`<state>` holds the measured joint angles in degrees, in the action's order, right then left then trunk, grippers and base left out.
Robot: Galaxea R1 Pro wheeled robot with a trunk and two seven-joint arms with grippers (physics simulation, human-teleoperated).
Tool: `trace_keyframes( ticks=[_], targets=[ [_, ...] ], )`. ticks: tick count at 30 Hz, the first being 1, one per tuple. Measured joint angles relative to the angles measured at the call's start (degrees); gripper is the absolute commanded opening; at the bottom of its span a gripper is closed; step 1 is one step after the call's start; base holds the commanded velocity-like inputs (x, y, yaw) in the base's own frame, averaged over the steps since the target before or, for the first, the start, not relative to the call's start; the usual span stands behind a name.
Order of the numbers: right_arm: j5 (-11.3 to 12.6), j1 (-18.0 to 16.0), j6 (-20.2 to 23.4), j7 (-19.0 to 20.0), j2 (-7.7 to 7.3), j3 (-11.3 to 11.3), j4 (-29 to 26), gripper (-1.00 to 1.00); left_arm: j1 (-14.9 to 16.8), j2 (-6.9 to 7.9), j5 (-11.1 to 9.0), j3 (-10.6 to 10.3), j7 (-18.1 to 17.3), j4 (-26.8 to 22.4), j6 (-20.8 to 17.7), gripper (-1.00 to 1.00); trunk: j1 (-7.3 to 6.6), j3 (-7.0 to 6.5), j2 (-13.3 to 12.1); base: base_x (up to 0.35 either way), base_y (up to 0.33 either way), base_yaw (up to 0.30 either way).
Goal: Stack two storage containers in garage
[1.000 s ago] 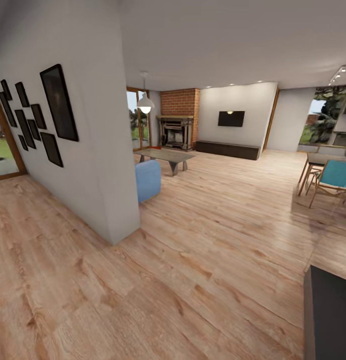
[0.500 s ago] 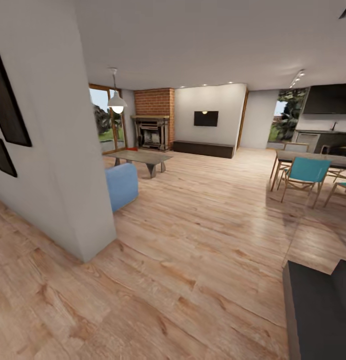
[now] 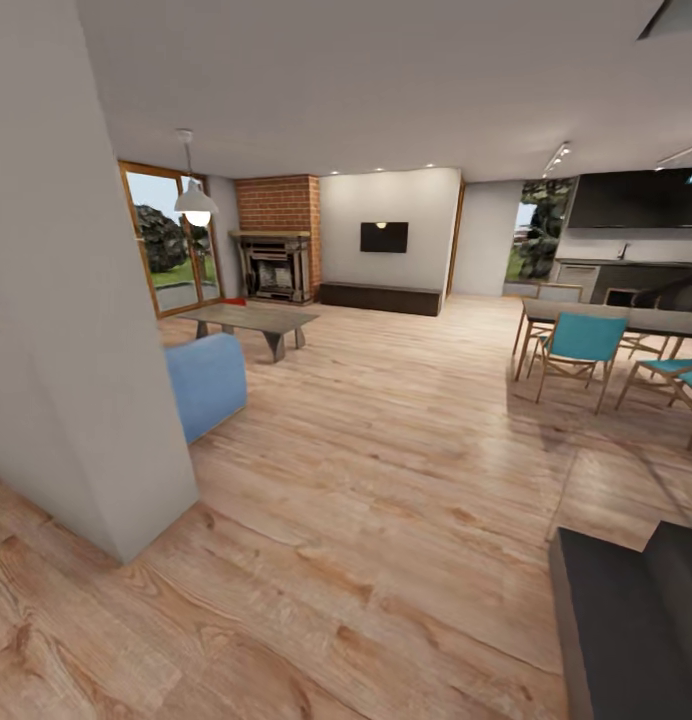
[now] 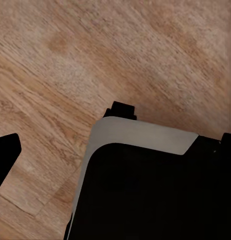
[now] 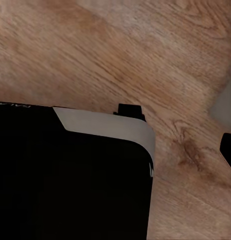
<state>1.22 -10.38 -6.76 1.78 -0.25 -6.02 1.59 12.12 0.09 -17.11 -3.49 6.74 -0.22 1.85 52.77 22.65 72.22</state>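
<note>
While the robot looks across the living room's light wood plank floor, nothing of the job appears done: it is here among the furniture and not in any garage, and I can make out neither red-orange container with certainty. A small red patch shows on the floor behind the grey coffee table, near the red brick fireplace; it may be one of the bins, but it is too small and too hidden to call. The blue sofa juts from behind a grey partition wall, and a dining table with teal chairs stands well apart on the other side, the kitchen beyond. The wrist cameras look down on bare planks past the robot's own dark body; black tips of the left end effector sit far apart at the picture's edges, so I judge it spread wide and empty, and the right end effector likewise. My reckoning: everything is left, finding and lifting both containers, carrying them out, setting one down, stacking the other.
</note>
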Motion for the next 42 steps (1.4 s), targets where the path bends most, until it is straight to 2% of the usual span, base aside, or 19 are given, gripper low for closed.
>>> trace_keyframes(
  ticks=[38, 42],
  targets=[
    [0.3, 0.0, 0.0, -0.1, 0.00, 0.1, 0.0, 1.00, 0.0, -0.17, 0.1, 0.1, 0.1, -0.4, 0.0, 1.00, 0.00, 0.00, 0.0, 0.324, 0.000, 0.000],
    [0.3, 0.0, 0.0, -0.1, 0.00, 0.1, 0.0, 1.00, 0.0, 0.21, 0.1, 0.1, 0.1, -1.0, -0.1, 1.00, 0.00, 0.00, 0.0, 0.324, 0.000, 0.000]
  ],
)
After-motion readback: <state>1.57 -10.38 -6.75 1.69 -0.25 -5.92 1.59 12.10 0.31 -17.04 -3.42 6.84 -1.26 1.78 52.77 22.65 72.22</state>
